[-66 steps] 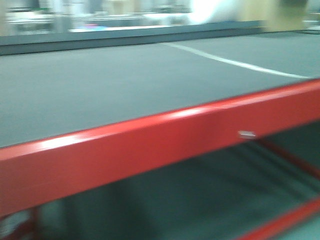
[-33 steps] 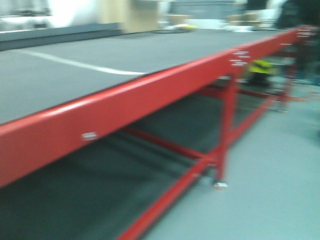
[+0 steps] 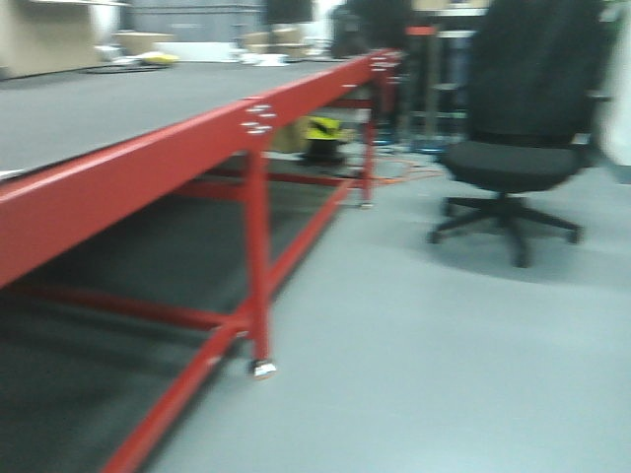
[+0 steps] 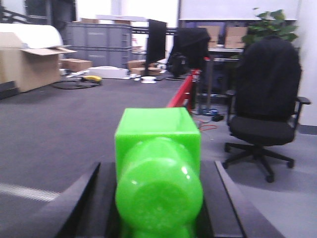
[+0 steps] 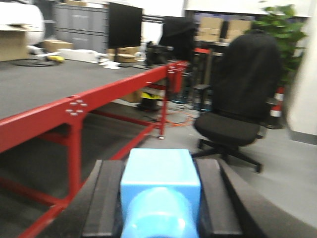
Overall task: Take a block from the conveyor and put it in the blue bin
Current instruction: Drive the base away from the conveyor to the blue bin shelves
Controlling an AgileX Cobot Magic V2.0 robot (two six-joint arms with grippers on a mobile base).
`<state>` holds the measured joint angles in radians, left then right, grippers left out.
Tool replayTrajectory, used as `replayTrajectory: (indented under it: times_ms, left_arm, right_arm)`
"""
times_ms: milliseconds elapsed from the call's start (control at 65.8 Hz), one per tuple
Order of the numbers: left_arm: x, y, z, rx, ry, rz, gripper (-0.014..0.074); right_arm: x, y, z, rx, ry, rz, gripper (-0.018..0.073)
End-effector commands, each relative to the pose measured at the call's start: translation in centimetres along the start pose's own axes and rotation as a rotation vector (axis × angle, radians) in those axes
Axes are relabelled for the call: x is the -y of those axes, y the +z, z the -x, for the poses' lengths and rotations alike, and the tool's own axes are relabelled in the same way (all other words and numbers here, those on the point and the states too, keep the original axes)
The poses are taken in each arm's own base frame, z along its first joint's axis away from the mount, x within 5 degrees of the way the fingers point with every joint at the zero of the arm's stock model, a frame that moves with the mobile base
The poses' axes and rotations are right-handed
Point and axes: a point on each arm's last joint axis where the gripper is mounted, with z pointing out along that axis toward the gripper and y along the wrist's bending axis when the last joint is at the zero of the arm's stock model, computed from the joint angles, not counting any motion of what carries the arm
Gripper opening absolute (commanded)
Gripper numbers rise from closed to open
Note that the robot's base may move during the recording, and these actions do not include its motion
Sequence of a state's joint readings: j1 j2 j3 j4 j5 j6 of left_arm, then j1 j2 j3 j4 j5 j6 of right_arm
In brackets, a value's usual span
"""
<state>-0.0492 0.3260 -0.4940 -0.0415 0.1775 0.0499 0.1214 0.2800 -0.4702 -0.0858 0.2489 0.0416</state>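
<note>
In the left wrist view my left gripper (image 4: 158,171) is shut on a bright green block (image 4: 158,148), with black fingers (image 4: 86,198) on either side of it. In the right wrist view my right gripper (image 5: 159,171) is shut on a light blue block (image 5: 161,171) between its black fingers (image 5: 106,198). The conveyor's dark grey belt (image 3: 99,103) with its glossy red frame edge (image 3: 148,163) runs along the left of the front view. It also shows in the left wrist view (image 4: 59,119) and the right wrist view (image 5: 29,84). No blue bin is in view.
A black office chair (image 3: 518,148) stands on the grey floor at the right, also in both wrist views (image 4: 265,109) (image 5: 240,99). Red conveyor legs (image 3: 258,266) reach the floor. Cardboard boxes (image 4: 29,64), grey crates and a monitor stand at the belt's far end.
The front view has swung to the right: the belt has slid off to the left, and the conveyor's legs, the floor and the office chair have come into view.
</note>
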Motion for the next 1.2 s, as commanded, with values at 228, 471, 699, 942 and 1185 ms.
replayTrajectory:
  times_ms: [228, 471, 699, 942, 1185]
  left_arm:
    - [0.02, -0.14, 0.20, 0.024, -0.001, -0.003, -0.0111]
    - [0.02, -0.14, 0.20, 0.024, -0.001, -0.003, -0.0111]
    - [0.02, -0.14, 0.21, 0.026, -0.001, -0.003, -0.0111]
    - [0.02, -0.14, 0.21, 0.026, -0.001, -0.003, -0.0111]
    - [0.02, -0.14, 0.21, 0.026, -0.001, -0.003, -0.0111]
  right_arm:
    - [0.01, -0.08, 0.32, 0.030, -0.016, -0.001, -0.0162]
    - [0.01, -0.08, 0.32, 0.030, -0.016, -0.001, -0.0162]
    - [0.01, -0.08, 0.32, 0.030, -0.016, -0.001, -0.0162]
    - [0.01, -0.08, 0.32, 0.030, -0.016, -0.001, -0.0162]
    - [0.01, -0.08, 0.32, 0.030, -0.016, -0.001, -0.0162]
